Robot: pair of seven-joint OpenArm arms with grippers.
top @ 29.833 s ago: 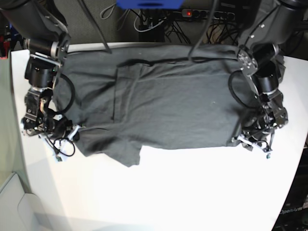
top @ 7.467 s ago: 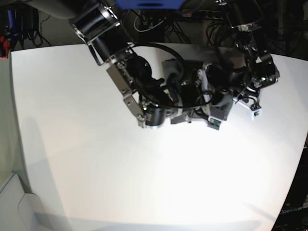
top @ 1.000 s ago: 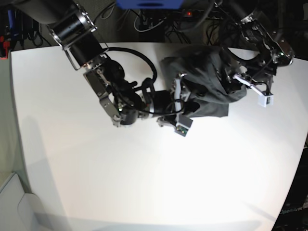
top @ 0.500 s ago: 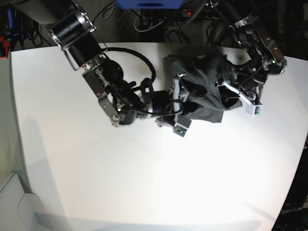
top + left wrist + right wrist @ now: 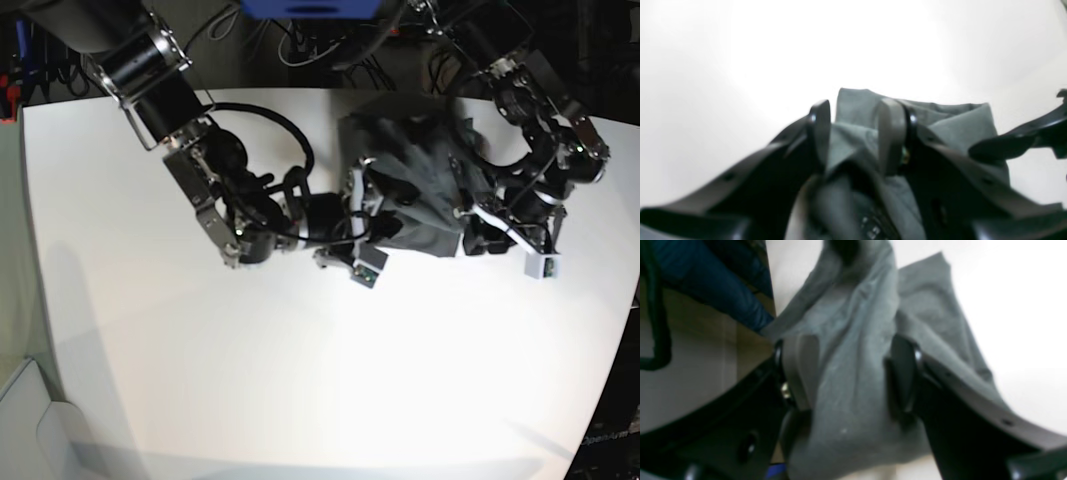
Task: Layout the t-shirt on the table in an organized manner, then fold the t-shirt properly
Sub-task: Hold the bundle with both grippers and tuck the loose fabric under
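The dark grey t-shirt (image 5: 420,165) lies bunched in a heap at the far right-centre of the white table (image 5: 300,380). My right gripper (image 5: 372,208) reaches in from the left and is part open over a thick bunch of cloth. In the right wrist view the t-shirt (image 5: 853,340) fills the space between both fingers (image 5: 800,370). My left gripper (image 5: 472,230) sits at the heap's near right edge. In the left wrist view its fingers (image 5: 888,133) pinch a raised fold of the t-shirt (image 5: 957,123) well above the table (image 5: 740,50).
Black cables and a power strip (image 5: 300,50) hang beyond the table's far edge, under a blue object (image 5: 310,8). A black part of the other arm (image 5: 1023,140) juts in beside the left gripper. The table's rounded left edge (image 5: 40,330) runs toward the front.
My left gripper has risen from the spread t-shirt's near right corner to the heap's right side and partly opened. The right arm has moved far to the right and up, its gripper now part open over its bunch.
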